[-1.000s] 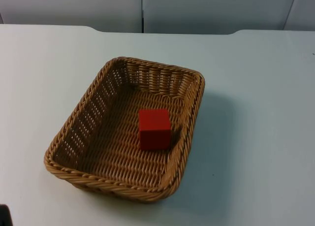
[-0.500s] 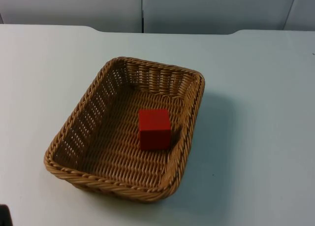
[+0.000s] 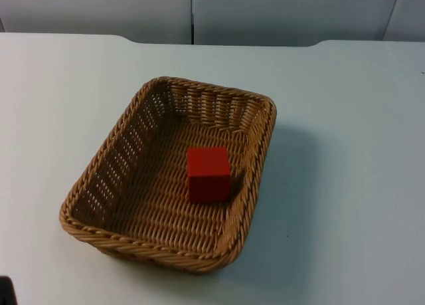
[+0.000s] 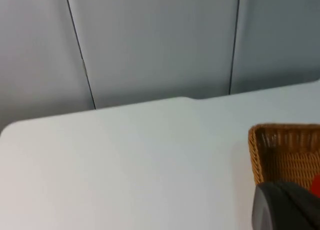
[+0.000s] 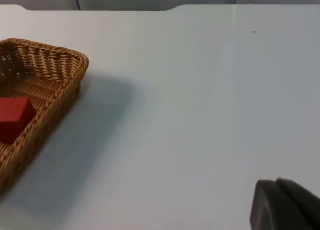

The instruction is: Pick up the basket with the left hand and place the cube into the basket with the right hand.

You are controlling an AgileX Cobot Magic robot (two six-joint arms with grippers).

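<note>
A woven wicker basket (image 3: pixel 101 179) stands on the white table, a little left of centre in the top view. A red cube (image 3: pixel 208 174) rests on the basket's floor, close to its right wall. My left gripper (image 4: pixel 287 206) is held off to the basket's left side, with one corner of the basket (image 4: pixel 280 147) just beyond it and a sliver of the cube (image 4: pixel 316 185) behind it. My right gripper (image 5: pixel 285 206) hangs over bare table well away from the basket (image 5: pixel 55 69), in which the cube (image 5: pixel 14 119) lies. Neither gripper touches the basket or the cube.
The grey partition wall (image 3: pixel 199 12) closes off the table's far edge. White table top (image 3: pixel 345 185) stretches to the right of the basket and in front of it. A small black shape (image 3: pixel 5 290) sits at the front left corner of the top view.
</note>
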